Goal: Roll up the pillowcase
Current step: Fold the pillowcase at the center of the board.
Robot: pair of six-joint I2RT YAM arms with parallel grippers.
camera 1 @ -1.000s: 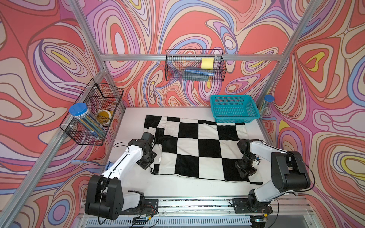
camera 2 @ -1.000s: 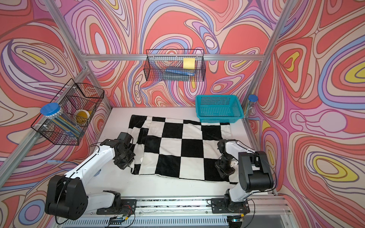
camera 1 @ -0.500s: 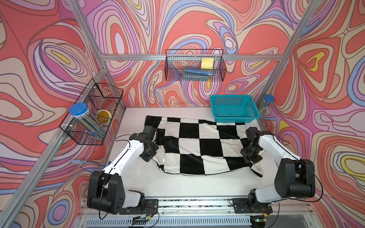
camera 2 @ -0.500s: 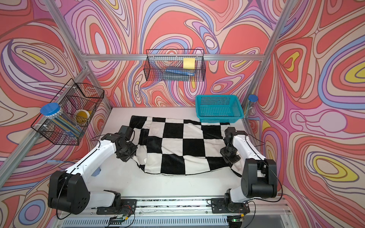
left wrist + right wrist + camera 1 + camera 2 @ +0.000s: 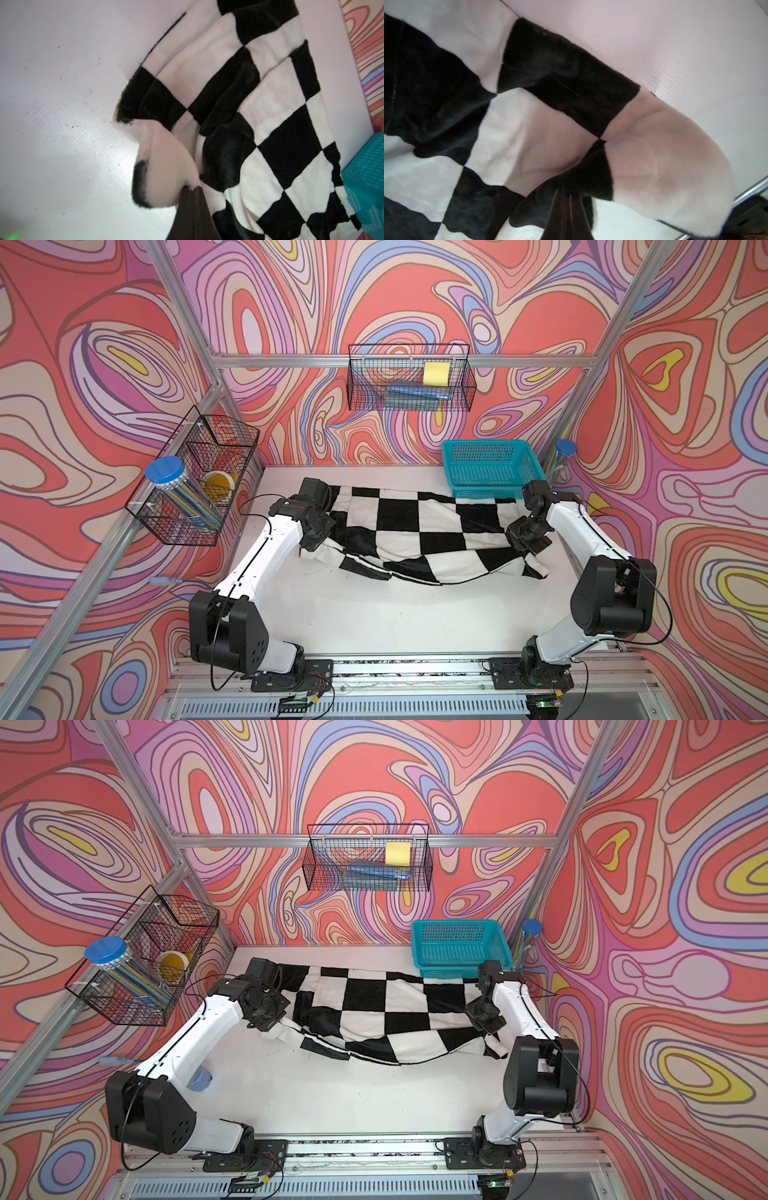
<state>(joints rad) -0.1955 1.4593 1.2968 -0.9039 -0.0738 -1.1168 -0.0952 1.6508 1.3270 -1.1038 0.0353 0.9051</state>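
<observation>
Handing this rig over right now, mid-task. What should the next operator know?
Left claw: shut on the pillowcase, near left corner.
Right claw: shut on the near right corner.
Pillowcase: near corners raised, edge sagging between the claws; far edge lies on the table by the teal basket.
Done: both corners gripped and lifted.
To do: no roll yet; fold over and roll toward the back.

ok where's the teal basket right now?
In both top views the teal plastic basket sits in the far right corner of the table, by the back wall, just behind the far edge of the checkered pillowcase.
</observation>
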